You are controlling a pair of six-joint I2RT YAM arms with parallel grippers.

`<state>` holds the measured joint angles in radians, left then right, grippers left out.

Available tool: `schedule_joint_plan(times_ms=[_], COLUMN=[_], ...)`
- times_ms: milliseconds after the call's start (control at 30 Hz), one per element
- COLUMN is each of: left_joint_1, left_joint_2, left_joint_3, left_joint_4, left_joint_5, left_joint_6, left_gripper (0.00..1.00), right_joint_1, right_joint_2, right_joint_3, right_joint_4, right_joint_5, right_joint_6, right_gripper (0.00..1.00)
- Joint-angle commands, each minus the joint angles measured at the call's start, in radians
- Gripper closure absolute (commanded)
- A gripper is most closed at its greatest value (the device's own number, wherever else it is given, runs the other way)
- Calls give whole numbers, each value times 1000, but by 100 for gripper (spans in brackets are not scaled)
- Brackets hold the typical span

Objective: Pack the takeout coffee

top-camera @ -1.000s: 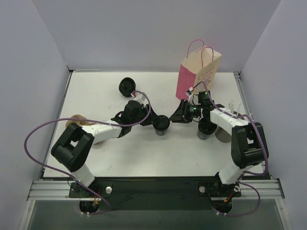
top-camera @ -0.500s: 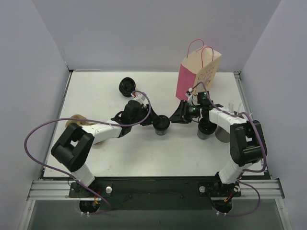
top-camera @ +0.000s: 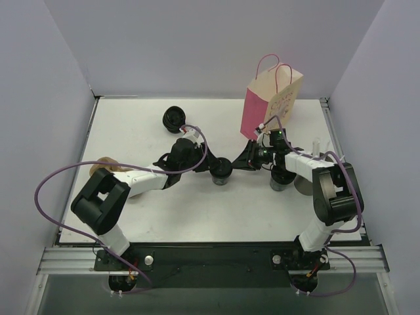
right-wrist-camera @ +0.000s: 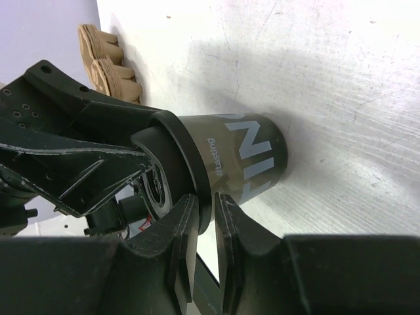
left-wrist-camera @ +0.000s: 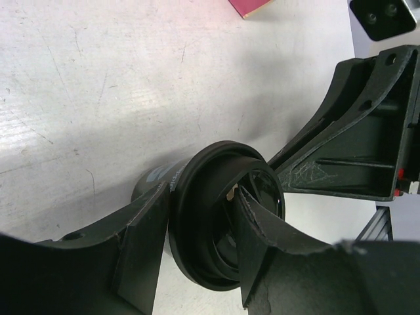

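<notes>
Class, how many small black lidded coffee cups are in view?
2: centre cup, between the left gripper and right gripper; right cup, under the right arm beside the grey cup. The bag may hide more.

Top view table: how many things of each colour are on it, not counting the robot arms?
Black: 3 (held cup, cup on the right, round thing at the back)
Pink: 1 (paper bag)
Grey: 1 (cup with sticks)
Tan: 1 (cardboard stack)
Total: 6
</notes>
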<state>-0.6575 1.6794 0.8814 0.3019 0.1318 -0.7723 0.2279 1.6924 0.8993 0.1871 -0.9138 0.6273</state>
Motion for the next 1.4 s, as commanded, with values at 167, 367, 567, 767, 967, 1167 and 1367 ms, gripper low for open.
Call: schedule_joint_plan(times_ms=[167,367,567,767,967,1167,1367], left_joint_1=[-17,-21,-21,-21,-17,15,59], left_joint_2=[92,82,48,0,-53,-89,-148], left_joint_3=[-134,-148,-119,-6,100,201,261], left_joint_4=[-192,-165,-171,-239,-316,-383,-446], left_joint_5=[-83,-70,-35,9,17,34,69], left_joint_6=[44,39,39,64,91,111,155], left_gripper=[49,49,49,42,33,25,20], right_joint_1=[45,48,48,44,44,57,145], right_joint_2=[4,-58,-149,-194,-232,-292,-296], right_joint_3=[-193,-155,-17,41,46,78,188], right_joint_4=[6,12,-96,-183,-267,-359,-495], right_joint_5=[245,170,135,162,214,302,446], right_joint_6=[-11,3,-15,-77,-123,-181,-256], right_gripper=[85,84,79,66,60,59,58])
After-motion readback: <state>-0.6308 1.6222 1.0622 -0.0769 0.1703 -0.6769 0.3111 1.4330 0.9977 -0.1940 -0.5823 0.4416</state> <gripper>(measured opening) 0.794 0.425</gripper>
